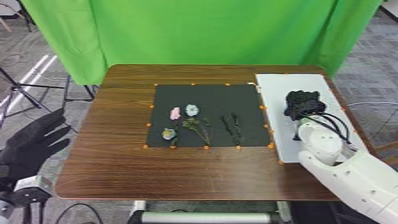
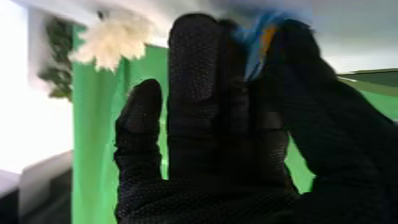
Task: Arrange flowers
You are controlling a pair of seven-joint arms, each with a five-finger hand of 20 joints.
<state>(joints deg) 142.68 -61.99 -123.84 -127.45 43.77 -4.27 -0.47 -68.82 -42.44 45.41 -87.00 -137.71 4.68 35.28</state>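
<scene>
In the head view, my right hand (image 1: 305, 104) is over the white board (image 1: 279, 120) at the table's right. In the right wrist view, my right hand (image 2: 206, 165) pinches a blurred blue and orange flower (image 2: 258, 50) between thumb and fingers. A cream flower (image 2: 114, 41) and green leaves (image 2: 59, 60) show beyond it. The dark mat (image 1: 204, 93) holds a pink flower (image 1: 175, 113), a pale blue one (image 1: 192, 110), a yellow-centred one (image 1: 169, 134), green sprigs (image 1: 194, 125) and dark stems (image 1: 232, 127). My left hand (image 1: 31, 150) is off the table's left edge, fingers extended.
The brown table (image 1: 178, 172) extends around the mat, with small orange markers (image 1: 207, 147) along the mat's edges. A green curtain (image 1: 213, 30) hangs behind the table. Tripod legs (image 1: 11, 82) stand on the floor at the left.
</scene>
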